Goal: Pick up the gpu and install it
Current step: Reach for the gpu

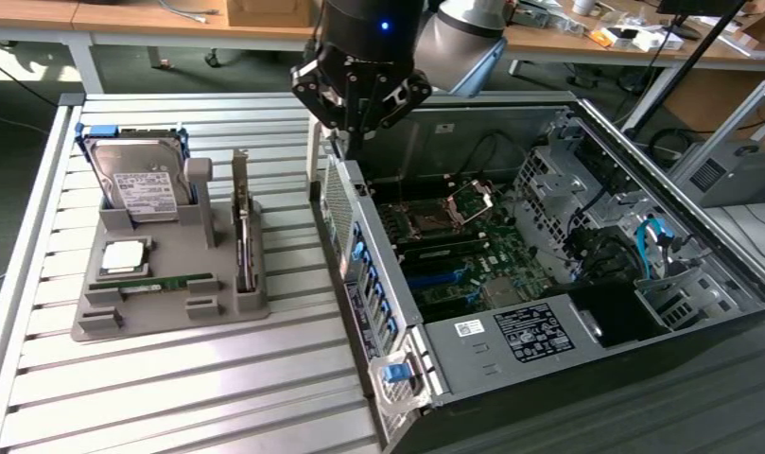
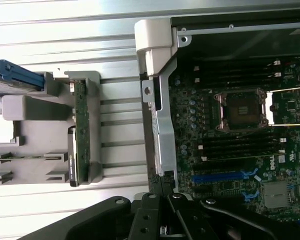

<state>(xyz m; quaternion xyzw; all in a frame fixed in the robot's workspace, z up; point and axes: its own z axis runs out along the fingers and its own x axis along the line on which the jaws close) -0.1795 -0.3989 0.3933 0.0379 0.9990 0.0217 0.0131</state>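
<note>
Gpu in holder, apart from claw

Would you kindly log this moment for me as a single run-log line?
hand: shut, empty, over case edge | gpu: upright in holder slot, untouched | install: not done

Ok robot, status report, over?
Black gripper shut, empty, above wall of open metal computer case. Thin green-and-dark gpu card with silver bracket upright in grey holder, untouched. Nothing blocking it.

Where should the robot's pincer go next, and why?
Probably sideways, toward the exterior view's left, until it is over the gpu. The pincer hangs above the wall of the computer case, holding nothing, and the gpu stands upright in its gray holder.
</note>
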